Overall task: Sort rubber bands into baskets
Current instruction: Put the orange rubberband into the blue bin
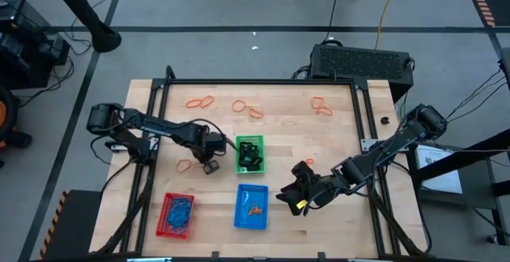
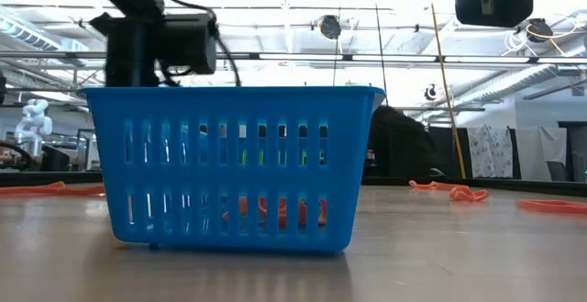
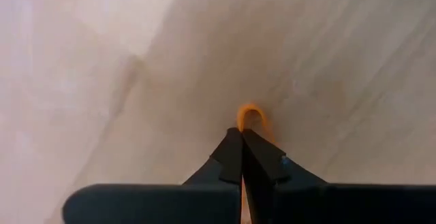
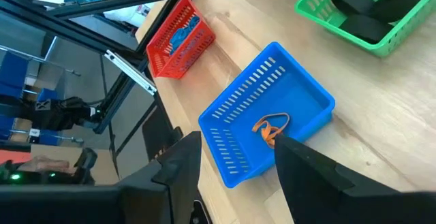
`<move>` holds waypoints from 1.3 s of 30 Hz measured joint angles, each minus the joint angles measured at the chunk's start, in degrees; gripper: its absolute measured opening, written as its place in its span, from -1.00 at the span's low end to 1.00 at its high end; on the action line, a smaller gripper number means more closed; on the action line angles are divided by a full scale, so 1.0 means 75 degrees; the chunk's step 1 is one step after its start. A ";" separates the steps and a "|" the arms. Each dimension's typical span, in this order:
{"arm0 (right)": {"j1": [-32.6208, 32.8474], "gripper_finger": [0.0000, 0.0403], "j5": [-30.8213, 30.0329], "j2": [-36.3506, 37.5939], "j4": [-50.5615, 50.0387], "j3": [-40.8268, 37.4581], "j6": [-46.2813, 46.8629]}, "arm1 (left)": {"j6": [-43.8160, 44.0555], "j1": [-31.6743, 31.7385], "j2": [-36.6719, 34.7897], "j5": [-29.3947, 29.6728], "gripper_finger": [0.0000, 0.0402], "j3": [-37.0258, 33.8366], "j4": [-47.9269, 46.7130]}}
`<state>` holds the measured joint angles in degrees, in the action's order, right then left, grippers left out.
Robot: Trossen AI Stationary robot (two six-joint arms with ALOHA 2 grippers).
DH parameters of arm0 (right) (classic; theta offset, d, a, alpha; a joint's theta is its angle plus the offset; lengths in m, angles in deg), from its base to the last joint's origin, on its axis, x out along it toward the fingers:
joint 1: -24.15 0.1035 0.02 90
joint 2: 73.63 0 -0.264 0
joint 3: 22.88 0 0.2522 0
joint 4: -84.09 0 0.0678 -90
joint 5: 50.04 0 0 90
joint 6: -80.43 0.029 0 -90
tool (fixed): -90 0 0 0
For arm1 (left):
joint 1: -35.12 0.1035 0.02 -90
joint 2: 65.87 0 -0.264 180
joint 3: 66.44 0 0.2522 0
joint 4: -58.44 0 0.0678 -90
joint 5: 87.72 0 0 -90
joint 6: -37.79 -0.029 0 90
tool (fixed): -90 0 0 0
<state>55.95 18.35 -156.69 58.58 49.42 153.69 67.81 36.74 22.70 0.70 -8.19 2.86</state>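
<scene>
Three baskets are seen on the desk (image 1: 335, 214): a green basket (image 1: 250, 154) holding black bands, a blue basket (image 1: 252, 207) holding orange bands, and a red basket (image 1: 177, 215) holding blue bands. About five thin orange rubber bands (image 1: 248, 108) lie loose, most near the far edge, amid bare wood. The left end effector (image 3: 241, 141) is closed on an orange band (image 3: 251, 114) beside the green basket; the right end effector (image 4: 235, 149) is held open near the blue basket.
</scene>
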 joint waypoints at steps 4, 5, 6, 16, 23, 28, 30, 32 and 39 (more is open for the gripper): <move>0.0023 -0.12 0.0042 -0.0002 0.0016 0.0000 -0.0048 | 0.0498 -0.0394 -0.0351 -0.0254 -0.99 0.0516 0.0364; 0.0023 -0.12 0.0039 -0.0002 0.0013 0.0000 -0.0087 | 0.0627 -0.0576 -0.0403 -0.0332 -0.99 0.0661 0.0579; 0.0023 -0.12 0.0033 -0.0002 0.0008 0.0000 -0.0174 | 0.0770 -0.0762 -0.0438 -0.0359 -0.99 0.0804 0.0908; -0.0004 -0.12 -0.0552 -0.0008 0.0016 -0.0009 -0.0980 | 0.1362 -0.2511 -0.0285 -0.0091 -1.00 0.2029 0.3719; -0.0173 -0.12 -0.0491 -0.0011 0.0135 -0.0012 -0.2008 | 0.1608 -0.2930 0.0741 0.0020 -1.00 0.2134 0.4891; -0.0341 -0.12 0.0029 -0.0011 0.0475 -0.0012 -0.2037 | 0.1760 -0.3112 0.1363 -0.0139 -1.00 0.2143 0.6171; -0.0351 -0.12 0.0406 -0.0011 0.0724 -0.0012 -0.2077 | 0.1794 -0.3150 0.1591 -0.0172 -1.00 0.2255 0.6325; -0.0330 -0.12 0.0570 -0.0011 0.0987 -0.0010 -0.2137 | 0.1828 -0.3146 0.1741 -0.0196 -1.00 0.2305 0.6209; -0.0226 -0.22 0.0666 -0.0008 -0.0573 0.0995 -0.2602 | 0.1961 -0.3182 0.2247 -0.0592 -1.00 0.2678 0.6043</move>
<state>54.25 23.34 -156.75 54.29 56.88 134.17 82.52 12.88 39.55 -3.74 11.90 48.19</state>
